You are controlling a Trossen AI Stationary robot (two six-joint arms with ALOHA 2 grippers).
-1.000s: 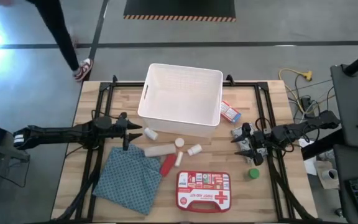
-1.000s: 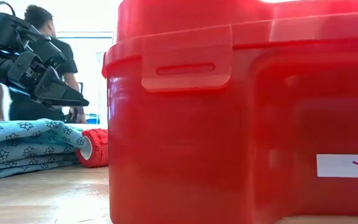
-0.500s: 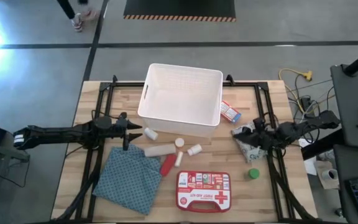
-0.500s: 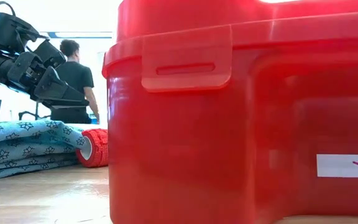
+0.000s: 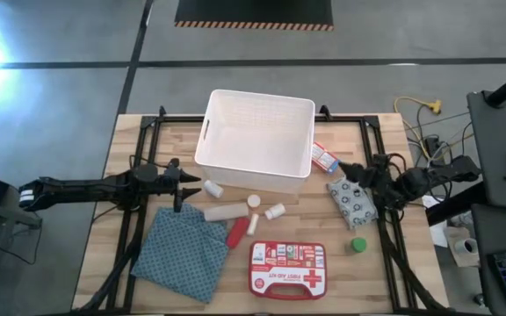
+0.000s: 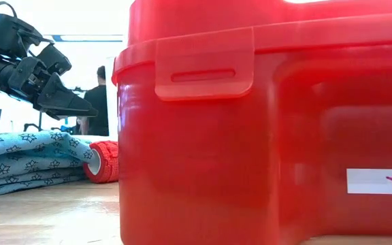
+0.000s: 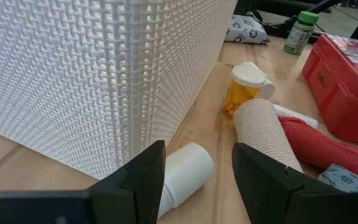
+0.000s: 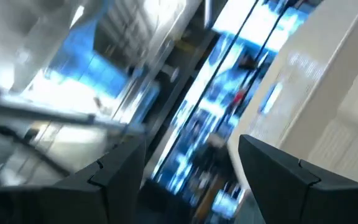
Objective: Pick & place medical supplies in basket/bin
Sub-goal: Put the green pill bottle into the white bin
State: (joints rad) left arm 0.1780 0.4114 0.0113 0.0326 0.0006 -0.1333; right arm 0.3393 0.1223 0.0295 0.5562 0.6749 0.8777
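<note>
From above, the right gripper (image 5: 365, 169) has swung off the pale dotted soft pack (image 5: 352, 199), now flat near the white bin (image 5: 257, 132). Its wrist view shows spread, empty fingers (image 8: 114, 171). The left gripper (image 7: 194, 174), jaws apart, hovers over a small white bottle (image 7: 185, 172) beside the bin.

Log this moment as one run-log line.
left gripper: open, beside white bin, by white bottle | right gripper: open, at dotted soft pack | bin: holds no supplies
</note>
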